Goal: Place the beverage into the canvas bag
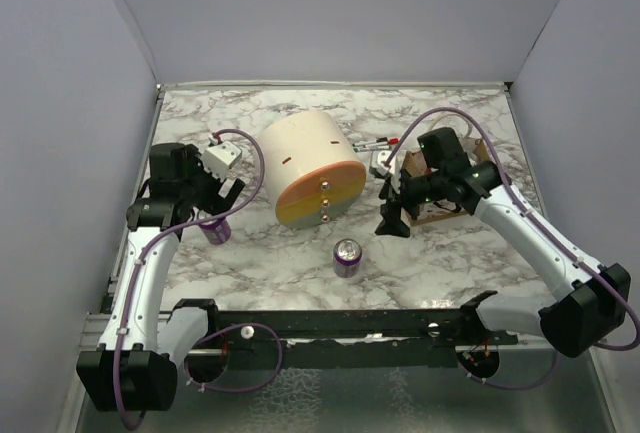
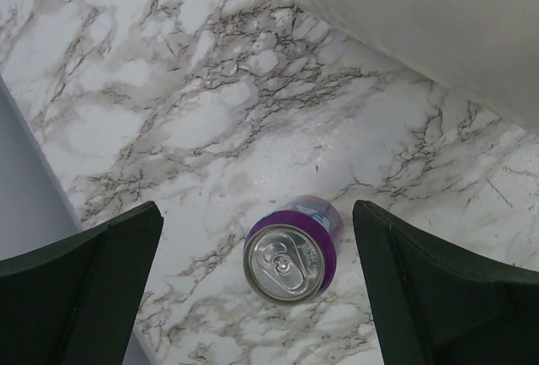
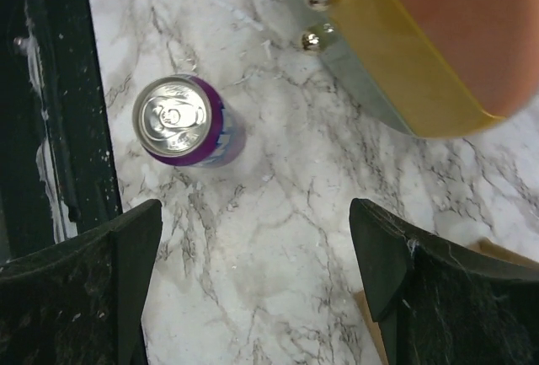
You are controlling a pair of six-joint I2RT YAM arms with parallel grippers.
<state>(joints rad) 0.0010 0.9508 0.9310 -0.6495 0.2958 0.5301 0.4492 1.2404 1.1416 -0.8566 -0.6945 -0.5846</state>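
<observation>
Status: L gripper spread wide, empty, hanging over upright purple can. R gripper also released, empty. I see 2nd can front-center on marble table. Canvas bag at right, mostly hidden under R gripper.

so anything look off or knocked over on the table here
The large cream-and-orange cylinder stands the right way up mid-table, flat end facing the arms. The left purple can and the centre purple can stand upright, nothing spilled. The canvas bag is mostly hidden, so it can't be judged.
</observation>
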